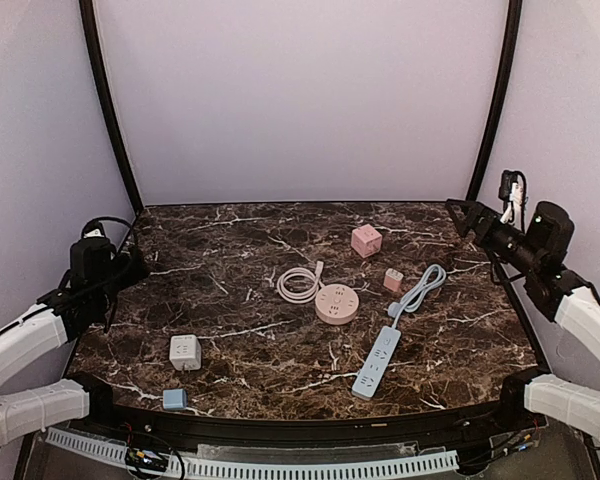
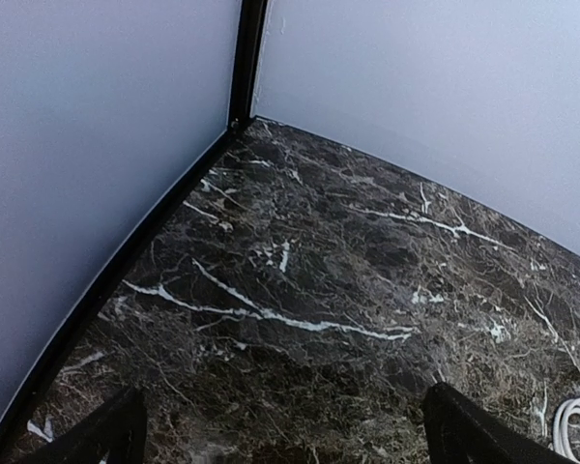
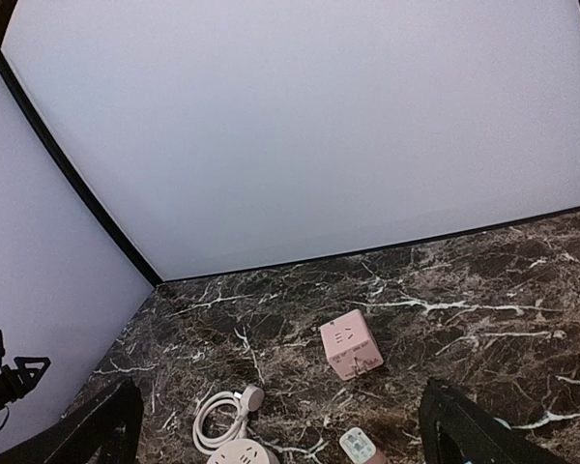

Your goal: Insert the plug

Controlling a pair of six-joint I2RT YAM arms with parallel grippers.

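A round pink power strip [image 1: 337,303] lies mid-table with its white cable coiled [image 1: 298,286] and its white plug [image 1: 318,268] lying loose beside the coil. The plug [image 3: 251,396], the coil [image 3: 216,422] and the strip's edge [image 3: 242,454] show low in the right wrist view. A blue power strip [image 1: 377,362] with a looped cable [image 1: 421,289] lies to the right. My left gripper [image 1: 138,266] is open and empty at the far left edge, over bare marble [image 2: 285,391]. My right gripper [image 1: 460,212] is open and empty, held high at the far right [image 3: 280,387].
A pink cube socket [image 1: 366,240] [image 3: 350,345] and a small pink adapter [image 1: 393,281] [image 3: 358,447] lie behind the strips. A white cube socket [image 1: 185,352] and a small blue adapter [image 1: 174,399] lie front left. White walls and black corner posts enclose the table.
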